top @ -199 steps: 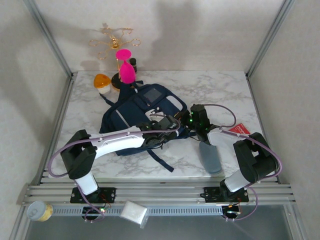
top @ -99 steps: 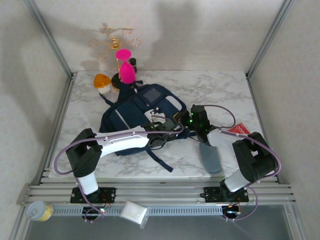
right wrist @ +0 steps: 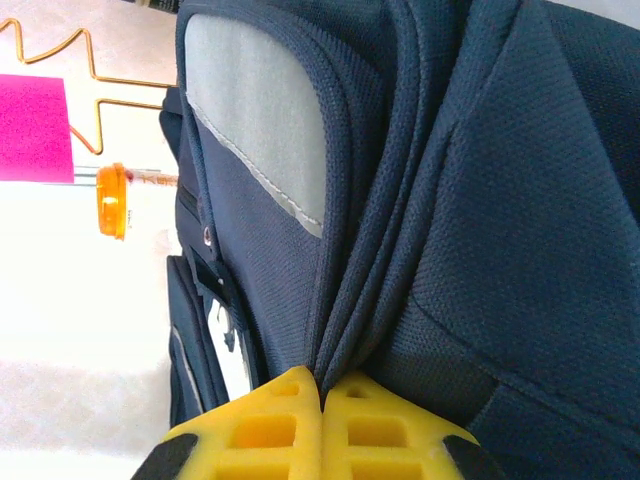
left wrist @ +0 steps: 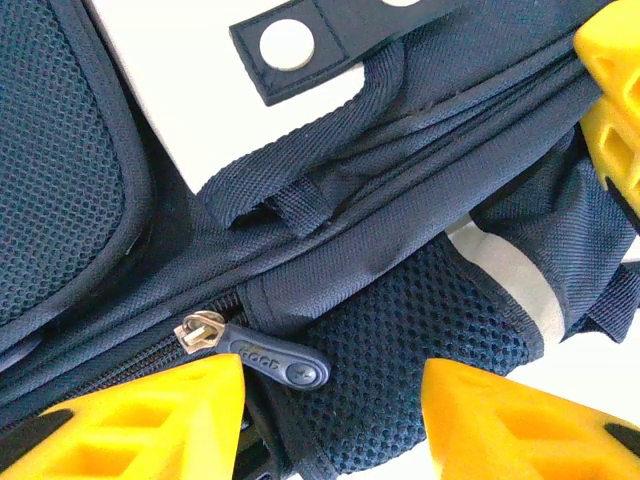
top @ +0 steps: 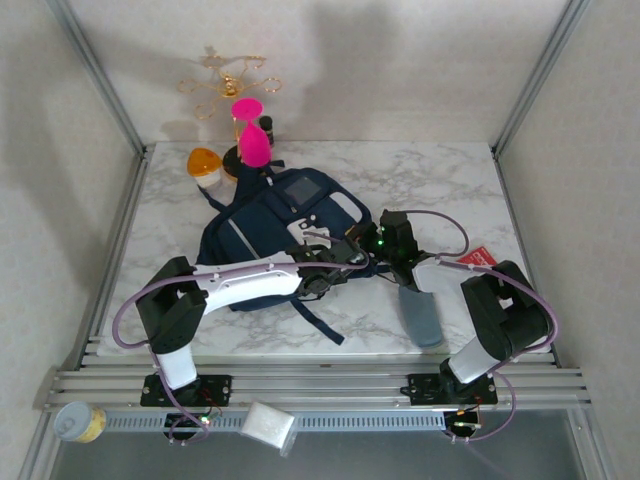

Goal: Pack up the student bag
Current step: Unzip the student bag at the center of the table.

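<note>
Lab enclosure: aluminium frame point(top: 97, 80), white walls point(top: 400, 60)

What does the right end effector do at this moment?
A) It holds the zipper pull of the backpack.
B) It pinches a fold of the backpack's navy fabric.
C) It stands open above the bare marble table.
B: in the right wrist view, the yellow fingers of the right end effector are closed together on a raised fold of the navy backpack.
</note>
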